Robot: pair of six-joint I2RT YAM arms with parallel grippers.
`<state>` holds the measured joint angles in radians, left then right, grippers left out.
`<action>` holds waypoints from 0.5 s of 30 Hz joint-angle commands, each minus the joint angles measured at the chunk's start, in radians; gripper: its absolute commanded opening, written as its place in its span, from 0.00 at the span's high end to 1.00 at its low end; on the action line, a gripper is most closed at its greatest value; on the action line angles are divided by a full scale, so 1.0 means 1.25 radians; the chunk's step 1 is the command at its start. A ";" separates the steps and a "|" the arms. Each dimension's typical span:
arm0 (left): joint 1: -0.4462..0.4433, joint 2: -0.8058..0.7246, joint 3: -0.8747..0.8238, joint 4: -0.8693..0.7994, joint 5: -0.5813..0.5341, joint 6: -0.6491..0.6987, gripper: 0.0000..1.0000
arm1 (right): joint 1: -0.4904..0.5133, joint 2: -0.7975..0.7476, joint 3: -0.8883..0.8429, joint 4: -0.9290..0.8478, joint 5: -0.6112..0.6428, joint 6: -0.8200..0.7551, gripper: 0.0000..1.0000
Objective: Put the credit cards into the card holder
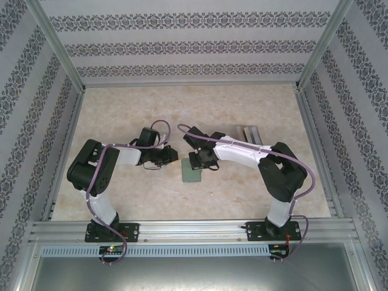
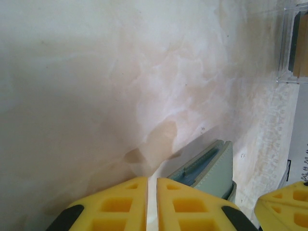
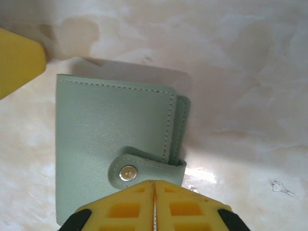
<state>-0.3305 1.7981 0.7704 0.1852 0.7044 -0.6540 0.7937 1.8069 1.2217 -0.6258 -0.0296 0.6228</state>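
Two arms meet at the green wallet (image 3: 110, 125) in the middle of the table (image 1: 182, 109). The right wrist view shows it folded, tab (image 3: 144, 166) over the cover, while the left wrist view shows the shaded lining (image 2: 195, 166) inside. The left gripper (image 2: 152, 182) and right gripper (image 3: 155, 185) are both closed and empty at its edges.

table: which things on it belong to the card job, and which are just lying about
Job:
- card holder, closed, tab snapped
- shaded lining inside it
- left gripper and right gripper, both shut, next to it

Lying about:
- clear rack, off to the right, contents unclear
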 commanded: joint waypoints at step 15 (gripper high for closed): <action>0.014 0.029 -0.001 -0.048 -0.042 0.027 0.86 | -0.001 0.039 0.002 0.044 -0.076 0.012 0.85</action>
<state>-0.3305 1.7985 0.7708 0.1852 0.7044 -0.6540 0.7891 1.8427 1.2217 -0.5781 -0.1051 0.6258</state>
